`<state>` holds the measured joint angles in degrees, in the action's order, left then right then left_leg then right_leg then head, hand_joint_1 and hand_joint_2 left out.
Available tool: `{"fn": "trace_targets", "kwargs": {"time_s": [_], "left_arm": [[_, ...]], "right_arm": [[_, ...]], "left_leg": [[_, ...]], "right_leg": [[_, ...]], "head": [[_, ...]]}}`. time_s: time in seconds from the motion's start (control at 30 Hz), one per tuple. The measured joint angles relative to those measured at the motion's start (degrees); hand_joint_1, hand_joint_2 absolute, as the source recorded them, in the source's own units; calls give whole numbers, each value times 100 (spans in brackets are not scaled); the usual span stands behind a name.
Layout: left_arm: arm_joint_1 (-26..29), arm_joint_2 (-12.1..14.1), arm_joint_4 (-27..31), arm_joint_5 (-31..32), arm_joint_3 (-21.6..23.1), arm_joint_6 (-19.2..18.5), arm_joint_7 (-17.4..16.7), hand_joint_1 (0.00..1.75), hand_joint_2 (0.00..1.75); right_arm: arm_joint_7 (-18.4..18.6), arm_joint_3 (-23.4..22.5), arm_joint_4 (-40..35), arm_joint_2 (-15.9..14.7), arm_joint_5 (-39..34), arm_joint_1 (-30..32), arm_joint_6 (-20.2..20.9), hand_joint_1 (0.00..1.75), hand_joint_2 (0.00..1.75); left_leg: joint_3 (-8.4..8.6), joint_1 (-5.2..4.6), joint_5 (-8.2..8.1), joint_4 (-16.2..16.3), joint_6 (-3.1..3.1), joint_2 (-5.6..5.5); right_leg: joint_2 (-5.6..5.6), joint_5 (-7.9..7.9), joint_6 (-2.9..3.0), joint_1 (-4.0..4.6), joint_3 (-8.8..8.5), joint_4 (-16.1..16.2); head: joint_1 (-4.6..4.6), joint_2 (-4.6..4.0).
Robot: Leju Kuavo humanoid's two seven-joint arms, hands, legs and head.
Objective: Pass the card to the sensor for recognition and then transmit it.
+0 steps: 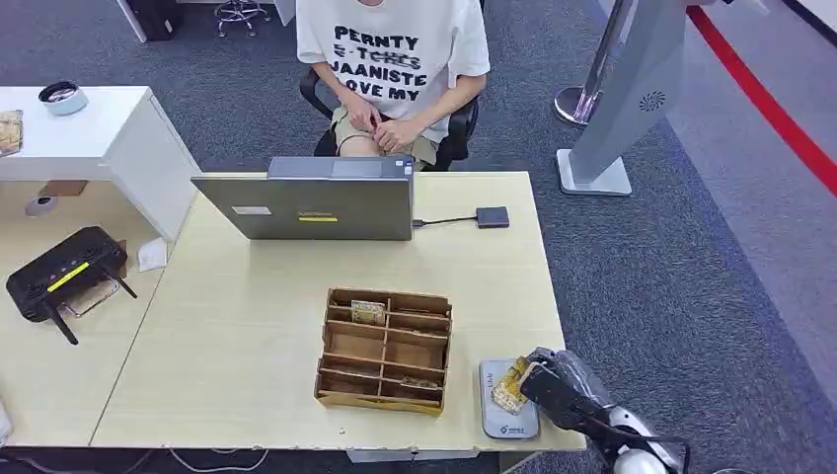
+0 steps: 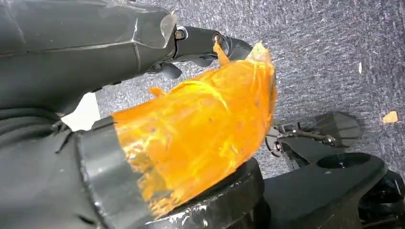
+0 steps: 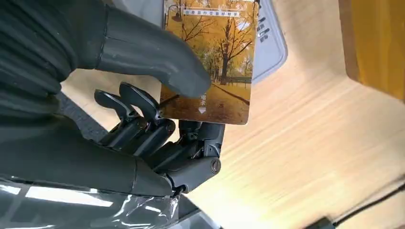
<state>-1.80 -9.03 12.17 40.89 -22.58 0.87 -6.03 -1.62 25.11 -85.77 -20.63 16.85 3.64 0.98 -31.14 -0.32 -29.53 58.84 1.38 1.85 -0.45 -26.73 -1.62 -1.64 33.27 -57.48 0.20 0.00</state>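
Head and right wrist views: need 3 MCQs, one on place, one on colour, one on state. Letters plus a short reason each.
1. Where is the card?
A. In a slot of the wooden organizer
B. Over the grey sensor pad at the table's near right corner
C. On the laptop

2. What does the card's printed picture mainly show?
A. Blue sea
B. Plain white
C. Yellow-orange autumn trees

3. What is the right hand doing?
A. Holding the card between thumb and fingers
B. Resting flat and empty on the table
C. Gripping the laptop cable

Answers:
1 B: in the head view the card sits above the sensor pad, to the right of the wooden organizer.
2 C: the right wrist view shows golden trees along a path.
3 A: the thumb presses on the card's face and dark fingers back it from beneath.
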Motion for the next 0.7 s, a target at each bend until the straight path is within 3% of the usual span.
{"fn": "trace_targets", "kwargs": {"time_s": [0.7], "left_arm": [[1, 0, 0, 94, -4, -2, -37, 0, 0]], "right_arm": [[39, 494, 199, -125, 103, -257, 160, 175, 175]], "left_leg": [[14, 0, 0, 0, 0, 3]], "right_leg": [[2, 0, 0, 0, -10, 0]], "head": [[0, 0]]}}
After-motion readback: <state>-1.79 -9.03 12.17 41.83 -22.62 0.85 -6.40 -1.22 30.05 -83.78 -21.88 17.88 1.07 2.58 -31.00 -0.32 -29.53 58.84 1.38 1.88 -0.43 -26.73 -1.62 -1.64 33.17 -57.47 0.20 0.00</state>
